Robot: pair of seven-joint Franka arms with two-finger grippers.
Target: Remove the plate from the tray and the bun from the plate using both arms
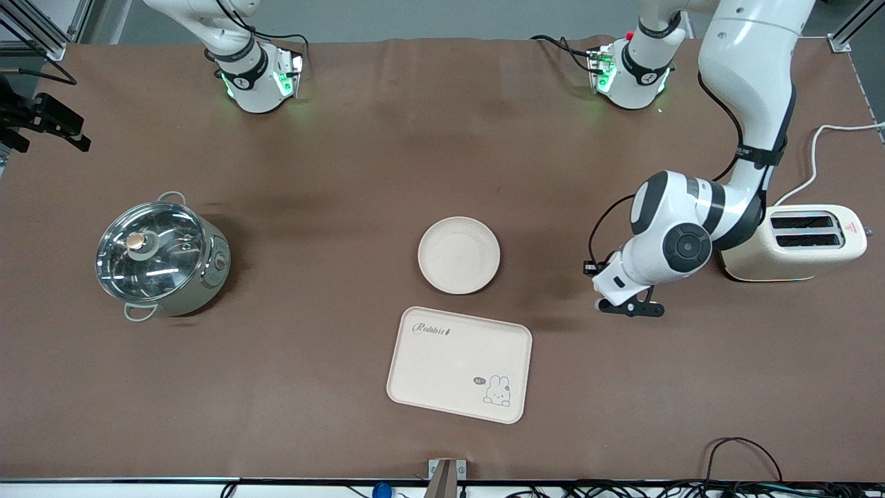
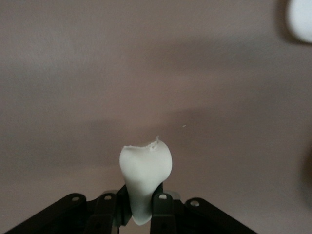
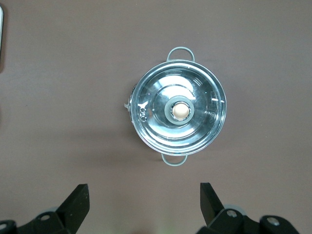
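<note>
The left tool [image 2: 132, 207] grips the bun [image 2: 145, 183] above bare desk [image 1: 346, 173] near the toaster [image 1: 795, 242], while the right tool [image 3: 144, 202] waits open over the pot [image 3: 178, 113]; the plate [image 1: 459, 254] sits beside the tray [image 1: 459, 364].

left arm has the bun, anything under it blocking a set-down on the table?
Nothing visible. The left gripper is shut on the bun over bare table, between the plate and the toaster. The left wrist view shows only plain tabletop under the bun. Plate and tray sit apart from that spot.
</note>
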